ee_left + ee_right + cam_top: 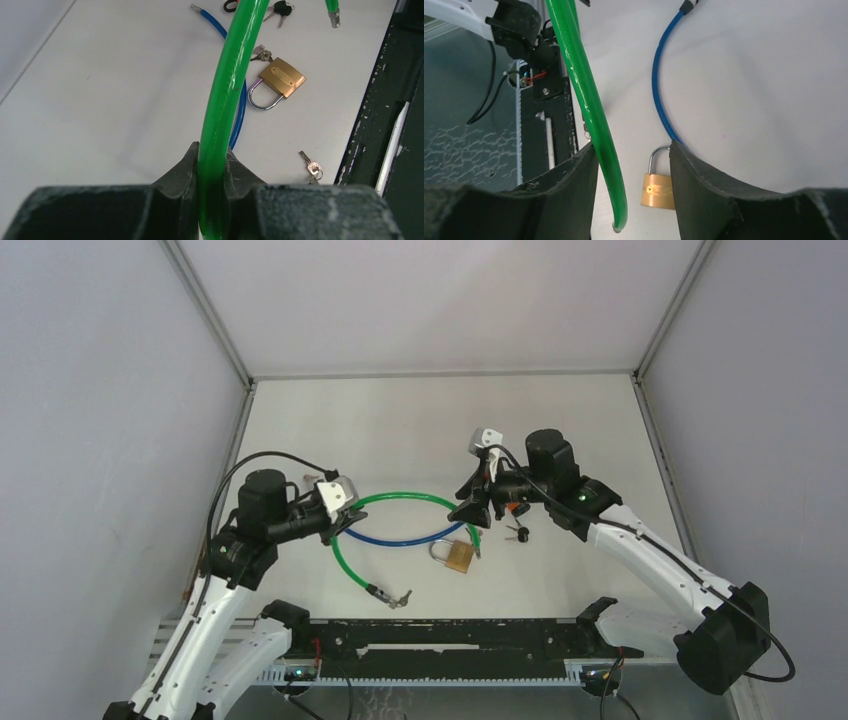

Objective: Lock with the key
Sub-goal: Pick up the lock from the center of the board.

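While the left tool (212,160) is clamped shut on the green cable (226,85), lifting that stretch off the desk (420,420), the right tool (633,147) stands with its fingers apart near the cable's far end. The wrist view shows the cable running down between those fingers, close against one of them, with a clear gap to the other, so nothing is gripped there.

The brass padlock (658,190) lies flat on the desk just below and between the right tool's fingers, its steel shackle pointing toward the blue cable (655,85), which curves past it. The shackle looks seated, with both legs in the body. No key is in the padlock. One small key bunch (312,167) lies near the desk's front rail, a second (260,52) lies just beside the padlock, and a black-headed pair (280,7) lies farther back.

By this layout the work seems to be at a preparatory step: arranging the cable so its tip can meet the lock on its other end, with locking itself not yet begun. The next move probably calls for the right tool to close on the cable's free end and carry it to the lock at the cable's other end while the left tool steadies the loop. After that, one tool must pick the right key, a small, flat thing that will need a careful pinch off the desk.
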Tool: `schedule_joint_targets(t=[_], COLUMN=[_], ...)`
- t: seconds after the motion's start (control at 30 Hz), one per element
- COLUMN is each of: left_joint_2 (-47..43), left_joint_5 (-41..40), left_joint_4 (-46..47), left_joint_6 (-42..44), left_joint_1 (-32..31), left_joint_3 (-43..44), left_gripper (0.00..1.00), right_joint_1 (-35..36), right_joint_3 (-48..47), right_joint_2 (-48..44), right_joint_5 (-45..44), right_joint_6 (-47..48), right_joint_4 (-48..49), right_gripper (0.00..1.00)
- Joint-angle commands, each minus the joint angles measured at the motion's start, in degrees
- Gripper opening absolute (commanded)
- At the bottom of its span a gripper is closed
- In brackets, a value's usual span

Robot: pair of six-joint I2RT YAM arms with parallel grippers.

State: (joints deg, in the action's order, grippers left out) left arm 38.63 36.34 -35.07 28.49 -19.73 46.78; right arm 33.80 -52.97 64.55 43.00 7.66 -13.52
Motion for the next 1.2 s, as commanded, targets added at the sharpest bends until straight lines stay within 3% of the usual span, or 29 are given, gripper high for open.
schedule_joint_targets(t=[0.0,0.23,0.5,0.57,0.7,0.73,0.83,1.17], left_joint_2=[-0.92,-1.39,-1.61,-1.79,-2.04,-2.13,-2.39,-4.30], left_joint_5=[6.10,6.99,6.46,6.44,7.36,7.61,7.46,4.90], left_joint_4=[3.34,6.78,7.39,7.86,9.21,10.07,13.22,19.53], left_joint_6=[-2.81,-7.92,-10.00,-10.67,-13.12,-14.41,-19.58,-27.27], left_joint_1=[-0.40,-0.49,-0.49,-0.49,-0.49,-0.49,-0.49,-0.49], left_joint_3=[4.89,5.55,6.72,6.74,6.46,6.20,5.26,-2.83], left_gripper=[0.00,0.00,0.00,0.00,0.00,0.00,0.01,0.64], right_joint_1=[-0.22,-0.10,0.41,0.23,0.48,0.74,0.96,-1.64], right_joint_3=[-1.54,-0.31,0.90,1.84,2.36,2.35,2.39,2.35], right_joint_2=[-2.16,-1.77,-1.16,-1.99,-3.34,-3.75,-5.90,-15.41], right_joint_5=[2.20,-0.11,0.89,0.90,1.09,1.07,0.14,-6.40], right_joint_6=[1.43,-0.87,-2.61,-3.29,-6.02,-7.13,-11.85,-21.83], right_joint_4=[-5.31,-4.59,-3.25,-1.86,1.44,2.91,9.60,24.98], right_gripper=[0.58,0.55,0.59,0.50,0.04,0.00,0.00,0.00])
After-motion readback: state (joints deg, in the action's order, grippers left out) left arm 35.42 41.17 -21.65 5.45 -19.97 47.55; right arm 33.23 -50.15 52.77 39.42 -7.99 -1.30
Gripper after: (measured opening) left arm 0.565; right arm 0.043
